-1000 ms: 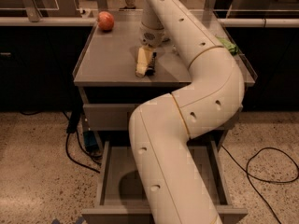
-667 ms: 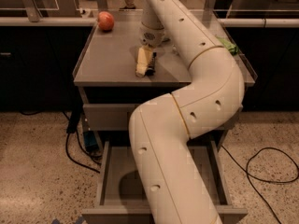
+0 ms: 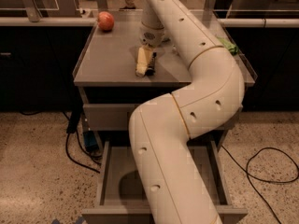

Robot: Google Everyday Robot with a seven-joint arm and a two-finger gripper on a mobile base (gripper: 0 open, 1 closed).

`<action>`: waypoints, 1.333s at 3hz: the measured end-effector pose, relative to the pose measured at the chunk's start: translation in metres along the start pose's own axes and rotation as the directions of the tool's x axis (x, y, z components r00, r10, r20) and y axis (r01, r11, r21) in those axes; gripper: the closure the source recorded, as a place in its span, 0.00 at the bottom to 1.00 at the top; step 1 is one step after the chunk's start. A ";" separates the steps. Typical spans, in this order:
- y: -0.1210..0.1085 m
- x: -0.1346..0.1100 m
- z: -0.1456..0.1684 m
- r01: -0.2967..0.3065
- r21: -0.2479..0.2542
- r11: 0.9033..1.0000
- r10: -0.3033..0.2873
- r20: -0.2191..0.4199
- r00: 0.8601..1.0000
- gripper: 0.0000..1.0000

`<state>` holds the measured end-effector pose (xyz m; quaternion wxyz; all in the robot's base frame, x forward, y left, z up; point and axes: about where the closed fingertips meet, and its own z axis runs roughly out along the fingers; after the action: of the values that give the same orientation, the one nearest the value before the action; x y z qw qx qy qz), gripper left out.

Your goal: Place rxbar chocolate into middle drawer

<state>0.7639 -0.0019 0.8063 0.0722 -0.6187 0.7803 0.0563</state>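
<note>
Gripper low on cabinet top, grip unclear, apple behind, drawer open.

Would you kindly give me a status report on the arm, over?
Gripper over cabinet top, near centre. Rxbar chocolate at the gripper, not in drawer. Drawer below open; arm spans it.

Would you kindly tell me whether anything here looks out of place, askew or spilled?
Nothing stands out. The tool is low over the cabinet top, at the dark rxbar chocolate. An apple rests upright at the back left, and the drawer below stands open and square.
</note>
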 end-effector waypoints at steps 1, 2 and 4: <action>0.000 0.000 0.000 0.000 0.000 1.000 0.000 0.000 1.000 1.00; 0.000 -0.002 -0.008 0.000 0.000 1.000 0.000 0.000 1.000 1.00; 0.000 0.000 -0.001 0.000 0.000 1.000 0.000 0.000 1.000 1.00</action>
<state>0.7637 -0.0018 0.8070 0.0724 -0.6187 0.7803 0.0562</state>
